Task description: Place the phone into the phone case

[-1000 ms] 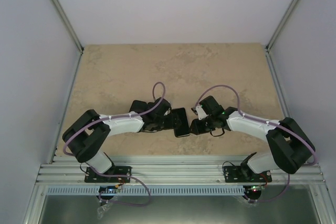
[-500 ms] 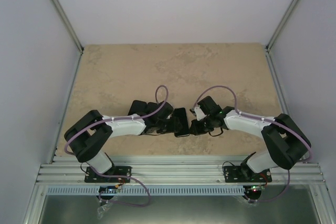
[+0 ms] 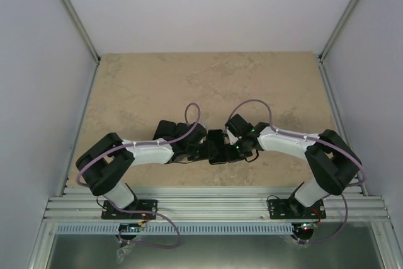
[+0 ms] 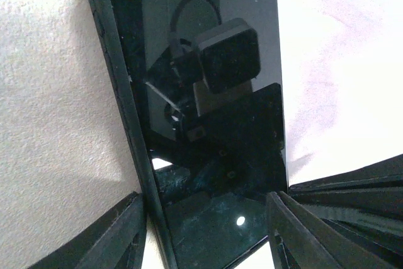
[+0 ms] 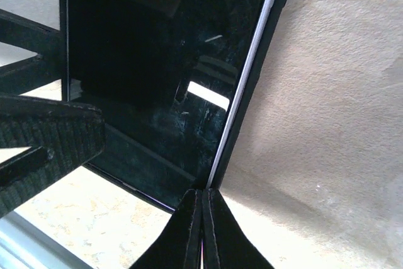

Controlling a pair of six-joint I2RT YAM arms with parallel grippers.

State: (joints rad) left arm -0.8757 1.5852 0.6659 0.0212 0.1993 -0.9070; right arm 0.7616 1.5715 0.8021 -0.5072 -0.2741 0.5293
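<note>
The black phone lies low over the table between both arms. In the left wrist view its glossy screen sits between my left gripper's fingers, with the black case rim along its left side. My left gripper is half open across the phone and case. In the right wrist view the phone has a silvery edge, with the case rim running along it. My right gripper is shut, and its joined tips touch that edge. In the top view it is at the phone's right side.
The beige stone-patterned table is walled by grey panels on the left, right and back. A metal rail runs along the near edge by the arm bases. A left gripper finger crosses the right wrist view.
My right gripper has moved left and now touches the phone's right edge. My left gripper has partly closed across the phone, which now looks narrower from above.
</note>
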